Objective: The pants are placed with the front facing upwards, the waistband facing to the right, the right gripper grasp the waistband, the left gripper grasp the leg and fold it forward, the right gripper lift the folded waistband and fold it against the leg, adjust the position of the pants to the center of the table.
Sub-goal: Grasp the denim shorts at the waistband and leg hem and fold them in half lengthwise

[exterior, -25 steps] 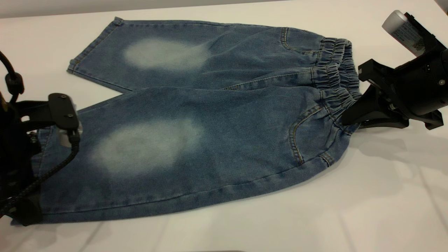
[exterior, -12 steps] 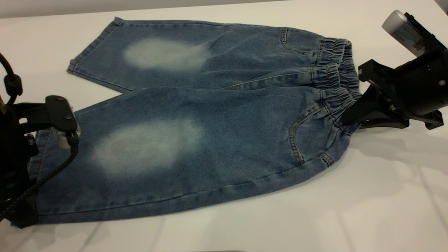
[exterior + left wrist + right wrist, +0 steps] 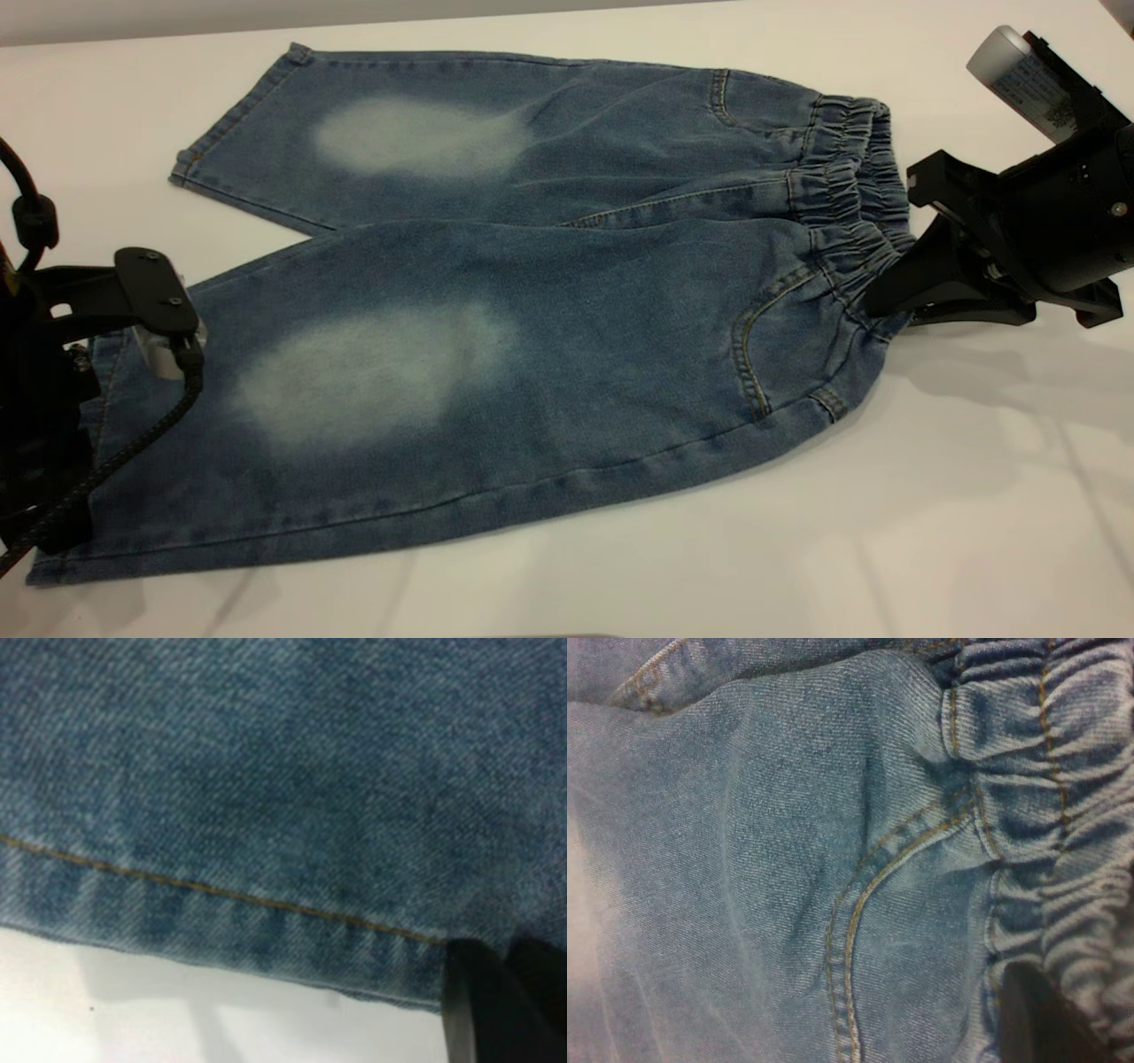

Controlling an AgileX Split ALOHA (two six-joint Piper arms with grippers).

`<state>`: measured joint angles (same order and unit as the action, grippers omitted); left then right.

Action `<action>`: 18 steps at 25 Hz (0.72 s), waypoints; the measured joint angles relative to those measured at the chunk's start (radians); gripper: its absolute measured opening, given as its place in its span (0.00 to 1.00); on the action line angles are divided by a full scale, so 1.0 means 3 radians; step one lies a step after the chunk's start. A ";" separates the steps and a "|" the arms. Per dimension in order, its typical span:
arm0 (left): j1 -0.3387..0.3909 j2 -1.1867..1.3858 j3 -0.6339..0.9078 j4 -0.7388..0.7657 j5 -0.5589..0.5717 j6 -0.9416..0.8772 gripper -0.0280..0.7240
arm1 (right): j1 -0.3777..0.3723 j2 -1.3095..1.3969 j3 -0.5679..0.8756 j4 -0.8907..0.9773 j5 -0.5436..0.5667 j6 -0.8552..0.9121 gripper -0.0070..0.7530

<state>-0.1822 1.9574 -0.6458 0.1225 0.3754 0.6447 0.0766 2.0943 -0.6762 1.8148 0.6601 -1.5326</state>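
Note:
The blue denim pants [image 3: 532, 292] lie flat on the white table [image 3: 886, 532], front up, both legs spread toward the left. The ruched waistband [image 3: 842, 177] is at the right. My right gripper [image 3: 881, 306] is shut on the waistband's near end; in the right wrist view one dark finger [image 3: 1032, 1019] rests on the gathered waistband [image 3: 1063, 771]. My left gripper [image 3: 53, 461] sits over the near leg's hem at the far left. The left wrist view shows that gripper [image 3: 500, 1010] at the stitched hem [image 3: 221, 912], right on the cloth's edge.
Bare tabletop runs in front of the pants and to the right. The far leg [image 3: 399, 133] reaches toward the table's back edge. A black cable [image 3: 133, 443] from the left arm hangs across the near leg.
The left gripper has shifted slightly back and left at the near leg's hem, and the hem's front corner now shows. The right gripper has stayed still on the waistband.

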 joint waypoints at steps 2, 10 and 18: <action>0.0000 0.0000 0.0000 0.0000 -0.0017 -0.0001 0.09 | 0.0000 0.0000 0.0000 0.0000 0.0000 0.0000 0.09; 0.0000 -0.0329 0.0004 -0.0015 0.0096 -0.0004 0.17 | 0.0000 0.0000 0.0000 0.0000 0.0000 0.0000 0.10; 0.0000 -0.0431 0.0171 -0.0157 0.0366 0.0224 0.66 | 0.0000 0.0000 0.0000 0.0000 0.0000 -0.0051 0.10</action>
<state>-0.1822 1.8282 -0.5944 0.0754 0.4853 0.7119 0.0766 2.0943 -0.6762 1.8148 0.6601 -1.5480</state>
